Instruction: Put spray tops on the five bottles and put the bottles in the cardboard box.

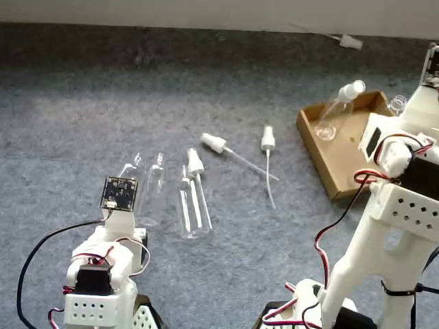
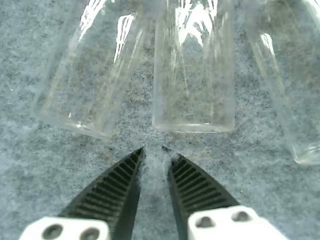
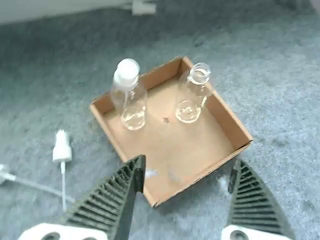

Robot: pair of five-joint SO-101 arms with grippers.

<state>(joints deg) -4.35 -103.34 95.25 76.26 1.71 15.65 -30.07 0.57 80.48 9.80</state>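
Our left pincer [image 2: 154, 150] is closest, parted only a crack with nothing between its jaws. Its tips are just short of the base of the middle bottle [image 2: 194, 65] of three clear ones lying side by side on the grey worktop [image 1: 82, 116]. The third bottle [image 1: 193, 205] seems to have a loose top beside its neck. A slanting spray top [image 1: 214, 142] and a second spray top [image 1: 267, 141] lie loose between those bottles and the cardboard box [image 3: 170, 145]. Our right pincer [image 3: 187, 165] hangs partly open and empty over the box's near edge. Inside are a capped bottle [image 3: 129, 95] and an open-necked bottle [image 3: 192, 92]. We judge capping is the step in hand. Next, the left pincer needs to open wider than a bottle's body, and the right needs to fetch a loose top.
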